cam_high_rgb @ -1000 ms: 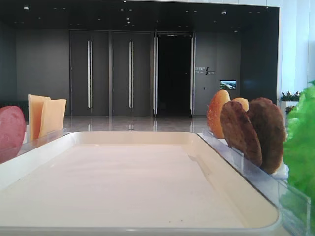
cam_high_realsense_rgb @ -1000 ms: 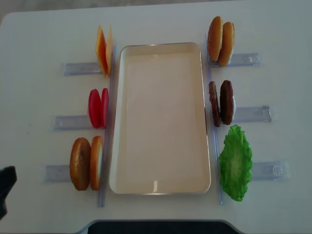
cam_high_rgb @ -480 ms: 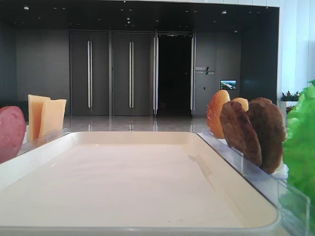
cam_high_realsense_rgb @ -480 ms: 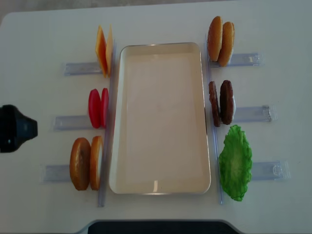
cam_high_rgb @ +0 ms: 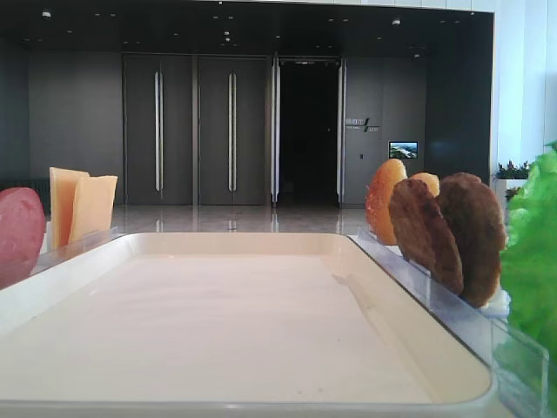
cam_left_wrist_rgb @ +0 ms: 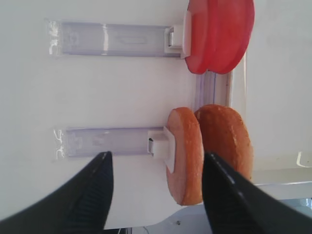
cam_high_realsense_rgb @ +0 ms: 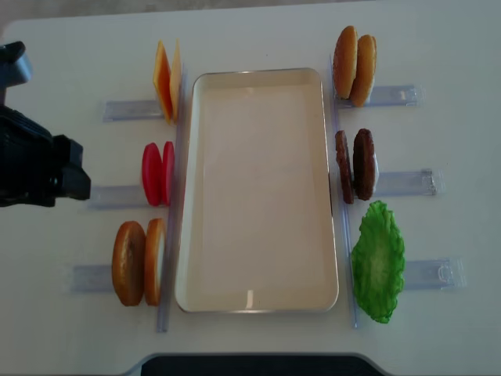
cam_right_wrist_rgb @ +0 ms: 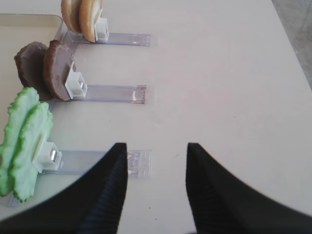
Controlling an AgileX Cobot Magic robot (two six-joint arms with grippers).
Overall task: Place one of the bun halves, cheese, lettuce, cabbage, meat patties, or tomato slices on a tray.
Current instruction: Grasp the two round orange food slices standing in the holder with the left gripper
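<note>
We're hovering the left pincer (cam_left_wrist_rgb: 155, 187) w/ its fingers spread wide and nothing between them, over the counter (cam_high_realsense_rgb: 258, 31) at the left of the overhead view. In the left wrist view the near bun halves (cam_left_wrist_rgb: 204, 151) are sitting just ahead of the gap, slightly right of center in the frame, w/ the tomato slices (cam_left_wrist_rgb: 222, 34) further up at upper right. Overhead, those buns (cam_high_realsense_rgb: 139, 262) are lying at lower left, below and right of the left arm, so the left arm is clearly the nearer one; the right pincer (cam_right_wrist_rgb: 156, 187) is also standing apart and empty, over bare counter at the lower middle of its own view, well apart from them.

The buns are standing on edge in a clear holder (cam_left_wrist_rgb: 109, 142), flat faces pointing left-right in the overhead frame, edge line running top to bottom. In our judgement the pincer probably needs to straddle one disc across its thin dimension, approx. as it's now aligned.

The tray (cam_high_realsense_rgb: 258, 188) is sitting mid-frame, nothing on it, long axis running top to bottom, its left rim just beside the buns. Cheese (cam_high_realsense_rgb: 167, 81) is at upper left; more buns (cam_high_realsense_rgb: 354, 66), meat patties (cam_high_realsense_rgb: 355, 165) and lettuce (cam_high_realsense_rgb: 378, 262) are lining the right side.
</note>
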